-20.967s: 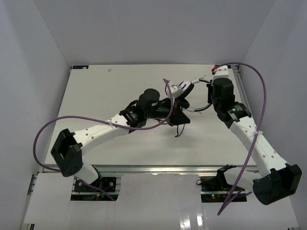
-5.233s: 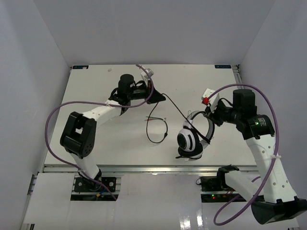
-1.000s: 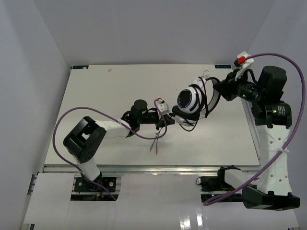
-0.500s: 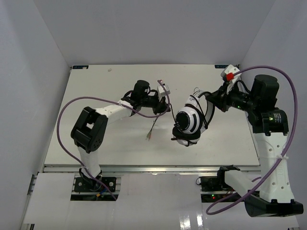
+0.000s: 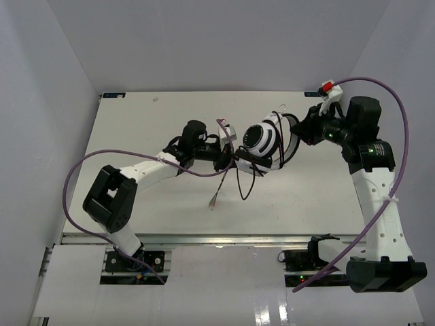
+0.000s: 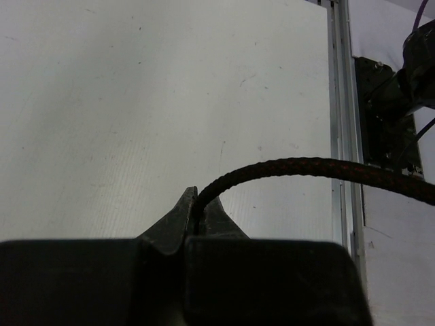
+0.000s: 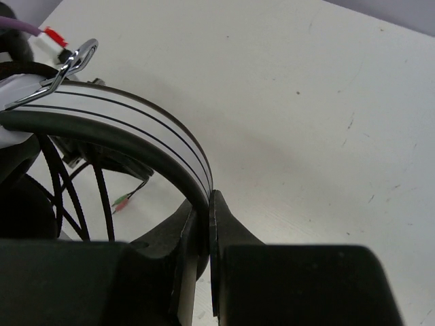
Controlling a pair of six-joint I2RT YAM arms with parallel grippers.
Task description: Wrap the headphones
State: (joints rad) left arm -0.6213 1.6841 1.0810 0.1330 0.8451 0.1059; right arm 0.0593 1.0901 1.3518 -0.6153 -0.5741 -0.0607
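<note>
The white-and-black headphones [image 5: 264, 141] hang above the middle of the table. My right gripper [image 5: 304, 131] is shut on the headband [image 7: 136, 129], which runs between its jaws in the right wrist view. My left gripper [image 5: 230, 157] is shut on the thin black cable [image 6: 306, 168], just left of the earcups. Several turns of cable [image 7: 64, 187] lie around the headband. A loose loop of cable [image 5: 242, 183] hangs below the earcups, and the small reddish plugs [image 5: 213, 202] hang from my left gripper; they also show in the right wrist view [image 7: 122, 201].
The white table [image 5: 136, 136] has a raised rail along its near edge [image 5: 204, 236]. Grey walls stand on the left, the back and the right. Thick purple robot cables [image 5: 81, 176] arc beside each arm.
</note>
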